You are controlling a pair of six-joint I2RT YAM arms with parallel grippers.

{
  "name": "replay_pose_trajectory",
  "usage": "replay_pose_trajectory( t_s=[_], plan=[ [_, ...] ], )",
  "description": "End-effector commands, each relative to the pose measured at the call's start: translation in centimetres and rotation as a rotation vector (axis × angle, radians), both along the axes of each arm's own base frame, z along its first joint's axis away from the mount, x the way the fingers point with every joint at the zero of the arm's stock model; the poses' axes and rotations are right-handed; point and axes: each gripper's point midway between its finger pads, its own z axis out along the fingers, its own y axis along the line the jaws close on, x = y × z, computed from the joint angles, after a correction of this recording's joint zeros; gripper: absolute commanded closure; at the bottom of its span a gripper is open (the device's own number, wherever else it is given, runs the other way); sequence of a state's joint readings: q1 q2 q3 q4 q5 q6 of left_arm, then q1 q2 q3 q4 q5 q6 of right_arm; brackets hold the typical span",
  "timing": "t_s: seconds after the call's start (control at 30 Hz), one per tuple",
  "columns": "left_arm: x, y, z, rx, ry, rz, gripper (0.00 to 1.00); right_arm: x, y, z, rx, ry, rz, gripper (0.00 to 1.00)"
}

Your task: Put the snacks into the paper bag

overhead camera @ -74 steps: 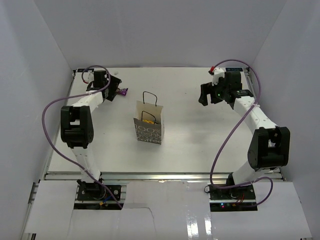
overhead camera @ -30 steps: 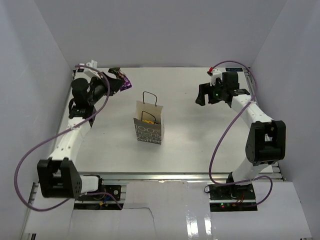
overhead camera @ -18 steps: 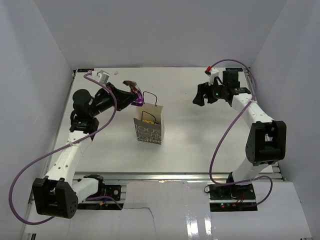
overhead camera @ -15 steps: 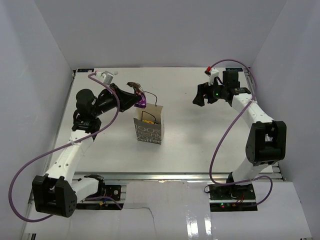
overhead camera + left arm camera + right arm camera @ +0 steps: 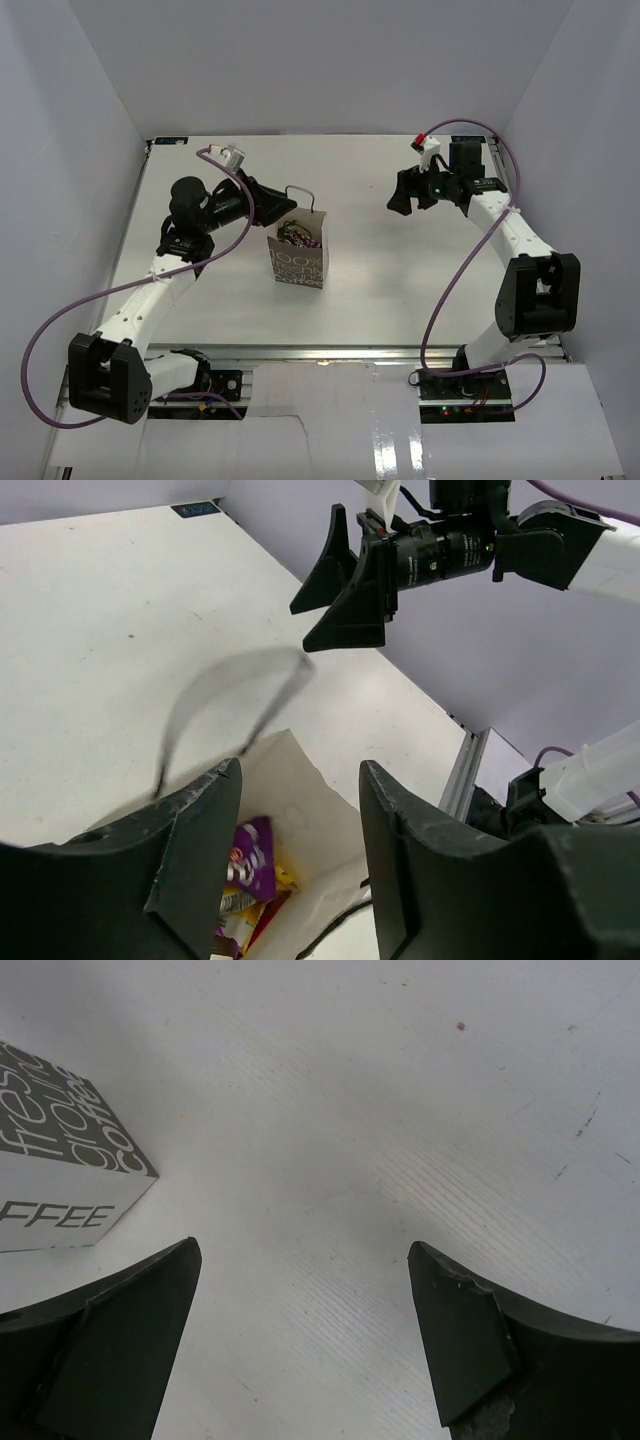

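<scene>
Both pincers stand open, with nothing between their fingers. I find the left pincer (image 5: pixel 288 205) hanging directly over the mouth of the paper bag (image 5: pixel 298 262), its two dark fingers (image 5: pixel 195 855) spread wide and clear of the paper rim.

Through the left wrist camera I look down into the bag (image 5: pixel 300 780). A purple packet (image 5: pixel 252 855) lies inside on top of a yellow packet (image 5: pixel 262 912); the other contents are too hidden to count. From above, the snacks (image 5: pixel 297 235) show only as a small mixed heap in the opening. One thin black handle (image 5: pixel 235 695) arcs over the far rim, blurred.

The bag stands upright on the white table (image 5: pixel 390 290), left of centre, its lettered face toward the arm bases.

The right pincer (image 5: pixel 398 200) hangs above bare table, well apart from the bag and to its right. Its wrist camera shows the fingers (image 5: pixel 110 1350) parted over the tabletop, with the printed side of the bag (image 5: pixel 60 1180) at the left edge.
</scene>
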State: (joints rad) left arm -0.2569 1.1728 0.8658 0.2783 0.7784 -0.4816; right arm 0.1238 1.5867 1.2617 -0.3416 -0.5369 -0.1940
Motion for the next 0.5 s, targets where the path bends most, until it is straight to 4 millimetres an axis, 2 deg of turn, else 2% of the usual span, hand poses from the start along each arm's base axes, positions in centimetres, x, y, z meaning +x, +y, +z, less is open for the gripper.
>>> replay_pose_trajectory(
  t_s=[0.0, 0.13, 0.2, 0.23, 0.3, 0.33, 0.37, 0.4, 0.43, 0.47],
  plan=[
    [0.0, 0.4, 2.8, -0.008, -0.088, 0.038, 0.39, -0.6, 0.4, 1.8, 0.023, -0.047, 0.052, 0.10],
    [-0.3, 0.9, 4.8, -0.011, -0.122, 0.069, 0.38, -0.8, 0.5, 2.7, 0.018, -0.065, 0.083, 0.10],
    [-0.5, 1.7, 6.8, 0.016, -0.193, 0.114, 0.33, -0.7, -0.1, 3.0, -0.012, -0.074, 0.064, 0.10],
    [0.2, 2.8, 6.3, 0.048, -0.156, 0.201, 0.28, -0.3, -0.4, 3.5, -0.025, -0.091, 0.052, 0.10],
    [0.3, 4.7, 7.6, 0.092, -0.189, 0.314, 0.25, 0.4, -1.7, 4.0, -0.076, -0.119, -0.009, 0.10],
    [0.4, 5.8, 6.5, 0.131, -0.137, 0.375, 0.22, 0.8, -2.0, 4.8, -0.087, -0.141, -0.026, 0.10],
    [0.6, 8.0, 7.1, 0.143, -0.143, 0.507, 0.21, 1.1, -2.8, 5.2, -0.110, -0.149, -0.069, 0.10],
    [0.4, 9.2, 6.1, 0.171, -0.109, 0.567, 0.17, 1.4, -3.4, 5.6, -0.120, -0.155, -0.094, 0.10],
    [-0.1, 11.0, 6.8, 0.169, -0.120, 0.666, 0.14, 1.8, -3.9, 6.5, -0.126, -0.173, -0.126, 0.10],
    [-0.5, 11.8, 6.6, 0.179, -0.117, 0.703, 0.14, 1.9, -4.1, 6.9, -0.125, -0.177, -0.138, 0.10]
  ],
)
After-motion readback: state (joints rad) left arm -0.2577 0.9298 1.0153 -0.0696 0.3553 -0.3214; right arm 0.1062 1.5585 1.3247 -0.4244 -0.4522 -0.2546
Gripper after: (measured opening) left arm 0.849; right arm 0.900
